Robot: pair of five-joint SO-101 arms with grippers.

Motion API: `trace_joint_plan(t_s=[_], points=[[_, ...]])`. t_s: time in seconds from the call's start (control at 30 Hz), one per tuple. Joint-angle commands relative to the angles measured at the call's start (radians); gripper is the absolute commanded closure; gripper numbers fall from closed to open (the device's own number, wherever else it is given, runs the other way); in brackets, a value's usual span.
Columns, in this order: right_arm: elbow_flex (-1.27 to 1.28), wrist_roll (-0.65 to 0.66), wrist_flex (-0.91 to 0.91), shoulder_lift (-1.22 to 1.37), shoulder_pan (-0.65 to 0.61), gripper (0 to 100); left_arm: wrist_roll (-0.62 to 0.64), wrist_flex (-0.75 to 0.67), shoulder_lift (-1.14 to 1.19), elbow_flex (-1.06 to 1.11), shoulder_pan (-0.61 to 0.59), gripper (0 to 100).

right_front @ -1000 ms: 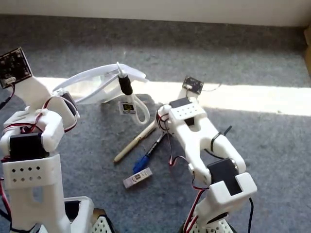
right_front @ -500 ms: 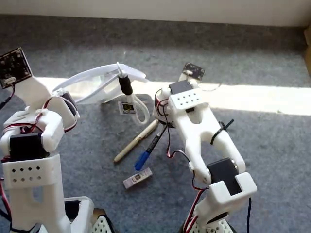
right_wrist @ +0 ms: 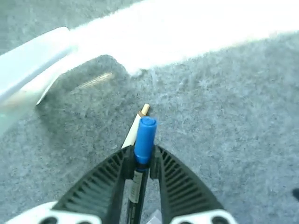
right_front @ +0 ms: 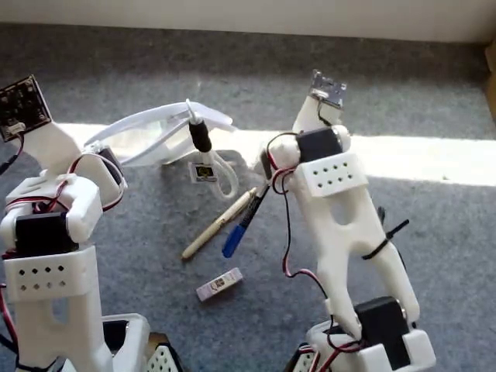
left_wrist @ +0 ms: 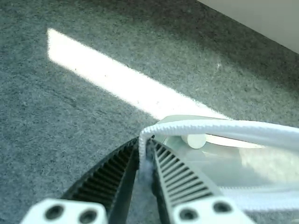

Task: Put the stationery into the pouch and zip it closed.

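Observation:
A clear pouch (right_front: 151, 136) with a white zip edge lies at the back left, its mouth held up. My left gripper (left_wrist: 145, 145) is shut on that white edge (left_wrist: 210, 126) and sits at the pouch's left end (right_front: 107, 156). My right gripper (right_wrist: 142, 155) is shut on a blue-capped pen (right_wrist: 145, 134). In the high view the pen (right_front: 242, 226) slants down from the gripper (right_front: 262, 187), cap end low near the carpet. A beige pen (right_front: 217, 225) lies just beside it. A small white eraser (right_front: 219, 284) lies nearer the front.
A black-tipped object (right_front: 200, 136) rests at the pouch mouth, with a white loop (right_front: 226, 177) and a small tag (right_front: 203, 172) trailing from it. The grey carpet (right_front: 434, 232) carries a bright sunlit band (right_front: 418, 159) across the back.
My right arm has risen and swung toward the back with the blue-capped pen in its grip; the pen now tilts up off the carpet. The left arm and pouch have stayed put.

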Motion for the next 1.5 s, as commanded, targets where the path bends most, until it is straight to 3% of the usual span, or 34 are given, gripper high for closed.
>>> trace_joint_plan(t_s=[0.0, 0.53, 1.0, 1.27, 1.47], points=[[0.013, 0.051, -0.002, -0.166, 0.013, 99.5, 0.005, -0.006, 0.015, 0.008, 0.005, 99], [0.024, 0.207, -0.005, -0.539, 0.01, 99.5, -0.061, -0.006, 0.015, 0.008, 0.104, 99], [0.03, 0.316, -0.226, -0.733, 0.008, 99.5, -0.166, 0.0, 0.015, 0.01, 0.213, 99], [0.03, 0.393, -0.397, -0.733, -0.202, 99.5, -0.166, 0.002, 0.015, 0.012, 0.234, 99], [0.101, 0.48, -0.596, -0.731, -0.254, 99.5, -0.166, 0.002, 0.015, 0.012, 0.232, 99]])
